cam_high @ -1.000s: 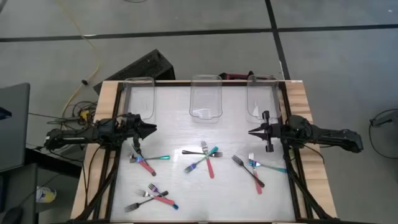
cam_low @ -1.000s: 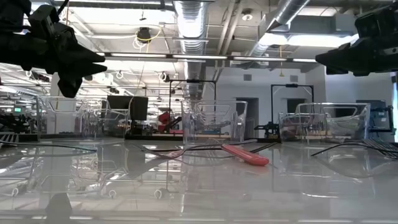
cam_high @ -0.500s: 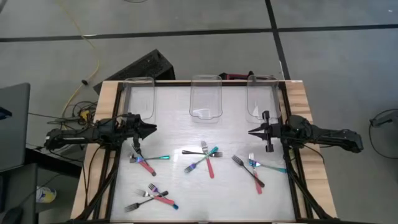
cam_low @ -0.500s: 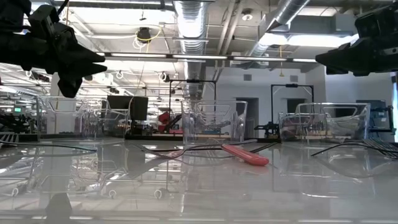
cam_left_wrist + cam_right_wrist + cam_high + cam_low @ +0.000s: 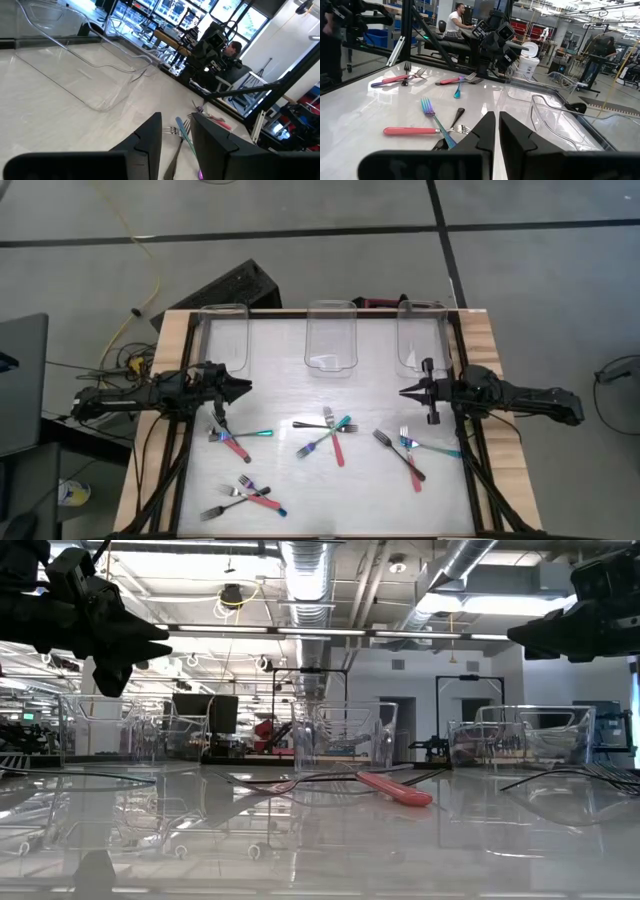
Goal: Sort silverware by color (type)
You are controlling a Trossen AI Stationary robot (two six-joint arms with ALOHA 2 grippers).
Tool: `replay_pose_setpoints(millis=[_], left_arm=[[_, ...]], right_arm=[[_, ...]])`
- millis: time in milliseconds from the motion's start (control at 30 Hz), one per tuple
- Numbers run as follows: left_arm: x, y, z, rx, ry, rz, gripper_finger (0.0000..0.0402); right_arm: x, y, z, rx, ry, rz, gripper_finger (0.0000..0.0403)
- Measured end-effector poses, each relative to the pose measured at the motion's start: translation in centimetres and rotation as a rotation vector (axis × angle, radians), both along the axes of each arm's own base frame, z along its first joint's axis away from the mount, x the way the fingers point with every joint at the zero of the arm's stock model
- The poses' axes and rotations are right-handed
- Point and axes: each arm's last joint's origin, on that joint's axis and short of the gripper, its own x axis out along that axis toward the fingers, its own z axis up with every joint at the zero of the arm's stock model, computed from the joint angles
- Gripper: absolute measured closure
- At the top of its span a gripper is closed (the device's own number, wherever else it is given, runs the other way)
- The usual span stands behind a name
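Nothing is sorted yet: both grippers, left with a narrow gap, right nearly closed, hover empty above the forks scattered below their fingertips, so either must descend and open.

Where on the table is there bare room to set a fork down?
Bare: the strip between the three clear bins and the fork clusters. Crowded: the near half, with piles at left, centre, right and front left.
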Motion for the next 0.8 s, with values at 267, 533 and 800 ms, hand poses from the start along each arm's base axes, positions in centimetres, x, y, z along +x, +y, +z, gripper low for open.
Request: replay_pose_setpoints(millis=[267, 533, 800], left_arm=[[0.00, 0.00, 0.00, 0.000, 0.000, 0.000, 0.0313], [0.00, 0.00, 0.00, -0.003, -0.001, 0.000, 0.0313], [0.02, -0.10, 0.04, -0.308, -0.067, -0.047, 0.0313]], right_arm=[[0.00, 0.00, 0.00, 0.000, 0.000, 0.000, 0.0354], [0.00, 0.00, 0.00, 0.000, 0.000, 0.000, 0.0354], [0.00, 0.00, 0.00, -0.001, 0.000, 0.000, 0.0354]])
